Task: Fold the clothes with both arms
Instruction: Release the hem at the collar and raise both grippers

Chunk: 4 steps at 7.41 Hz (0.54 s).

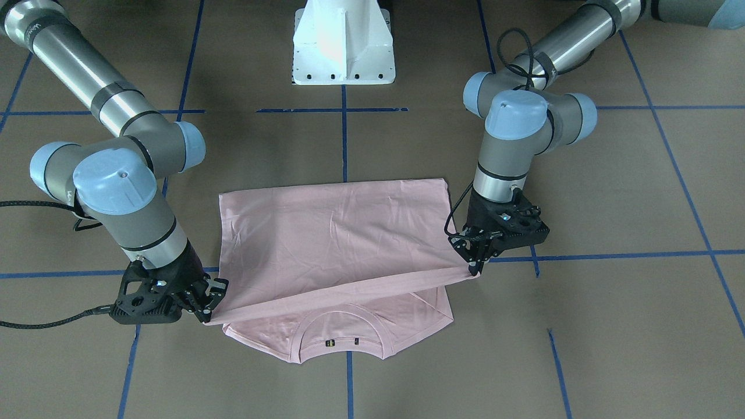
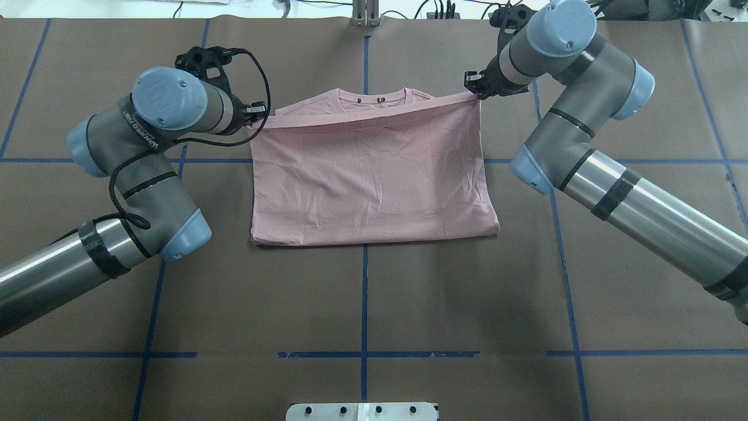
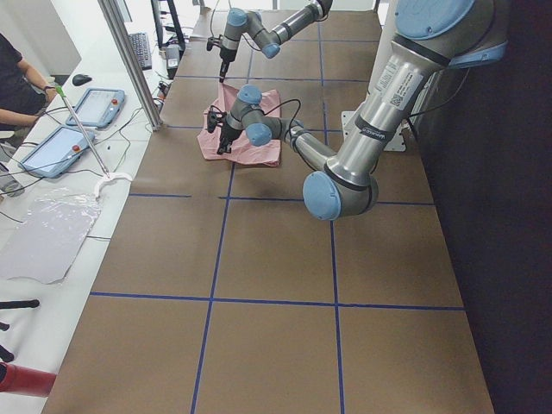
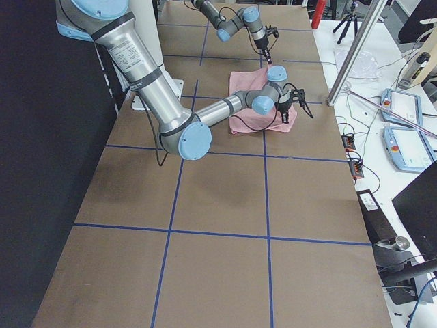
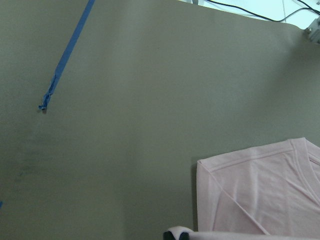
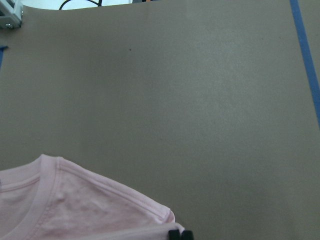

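The pale pink T-shirt (image 1: 332, 233) (image 2: 368, 175) lies front up on the brown table. Its collar (image 1: 340, 337) is at the side far from the robot. My left gripper (image 1: 474, 266) (image 2: 259, 114) is shut on one corner of the folded-over edge. My right gripper (image 1: 208, 314) (image 2: 476, 93) is shut on the other corner. They hold this edge stretched and slightly raised over the shoulder area, just short of the collar. The wrist views show the shirt's shoulders (image 5: 260, 190) (image 6: 75, 205) lying below the held cloth. The print is hidden.
The white pedestal base (image 1: 343, 43) (image 2: 362, 411) stands at the robot's side of the table. Blue tape lines (image 2: 365, 292) grid the brown surface. A metal post (image 3: 129, 60) and a desk with tablets (image 3: 56, 147) stand beyond the table's far edge.
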Motion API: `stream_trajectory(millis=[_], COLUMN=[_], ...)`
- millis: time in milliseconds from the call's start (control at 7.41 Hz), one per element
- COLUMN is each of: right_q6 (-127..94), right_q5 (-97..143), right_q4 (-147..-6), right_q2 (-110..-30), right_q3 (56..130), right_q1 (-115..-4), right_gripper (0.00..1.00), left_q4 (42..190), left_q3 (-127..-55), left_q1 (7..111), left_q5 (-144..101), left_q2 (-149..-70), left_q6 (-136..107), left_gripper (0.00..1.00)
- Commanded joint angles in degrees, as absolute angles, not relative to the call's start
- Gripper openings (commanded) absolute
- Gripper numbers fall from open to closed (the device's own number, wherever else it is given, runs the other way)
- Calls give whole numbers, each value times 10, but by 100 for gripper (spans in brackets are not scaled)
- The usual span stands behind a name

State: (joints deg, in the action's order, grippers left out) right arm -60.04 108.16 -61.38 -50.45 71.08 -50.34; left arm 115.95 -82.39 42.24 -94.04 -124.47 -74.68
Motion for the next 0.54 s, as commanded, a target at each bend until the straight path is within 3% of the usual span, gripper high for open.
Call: stream_trajectory(millis=[0,405], right_q6=[-599,-599], right_q5=[1082,1081], right_q4=[-611,-611], right_q2=[-487,-486], right_q3=[678,668], right_q1=[-513,-516], right_gripper=[0,0], left_q4=[1165,1165], left_q3=[-768,-754], left_q1=[424,431], left_q5=[-938,-936], left_q2=[-1274,-1277], left_q6=[-746,-731], left_gripper=[0,0])
